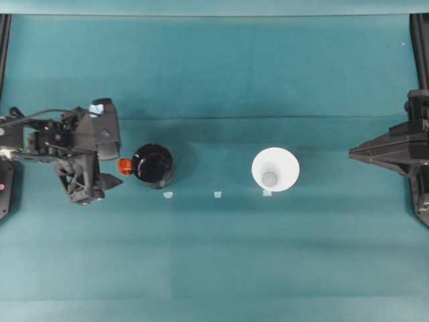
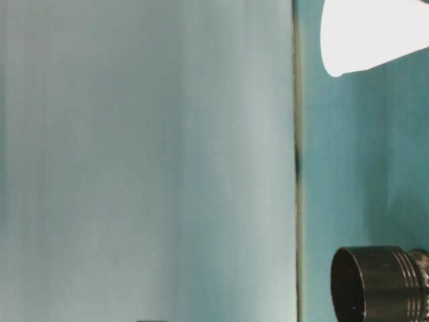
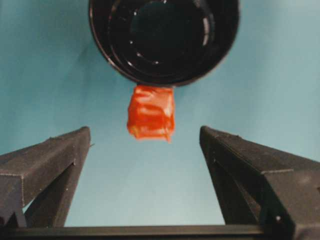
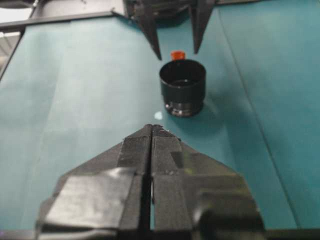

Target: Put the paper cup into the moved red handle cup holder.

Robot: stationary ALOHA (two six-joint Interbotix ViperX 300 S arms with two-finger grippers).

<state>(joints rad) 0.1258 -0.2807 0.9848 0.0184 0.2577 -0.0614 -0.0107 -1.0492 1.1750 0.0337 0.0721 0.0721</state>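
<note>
1. Desk (image 1: 214, 268): teal cover, mostly bare. Holder and cup sit in one row across the middle, well apart.
2. Left gripper (image 1: 115, 173): moving at the left, low to the desk. Left wrist view shows fingers (image 3: 55, 160) spread wide, nothing held, red tab just ahead of the gap and not touched. Looks lined up to pinch that tab, presumably to drag or steady the holder.
3. Right gripper (image 1: 353, 153): at the far right edge, well clear of the cup. Right wrist view shows its fingers (image 4: 135, 150) pressed together, holding nothing. Reads as waiting its turn.
4. Paper cup (image 1: 275, 169): white, upright, mouth up, right of centre, just behind a small tape mark. Free-standing, not yet in the holder.
5. Red handle cup holder (image 1: 153, 164): black, upright, open top, left of centre, nothing inside. Handle tab (image 1: 125, 166) points at the left gripper, which suits a grab from that side.
6. Tape marks (image 1: 218, 194): small pale bits on the desk, probably position markers.
</note>
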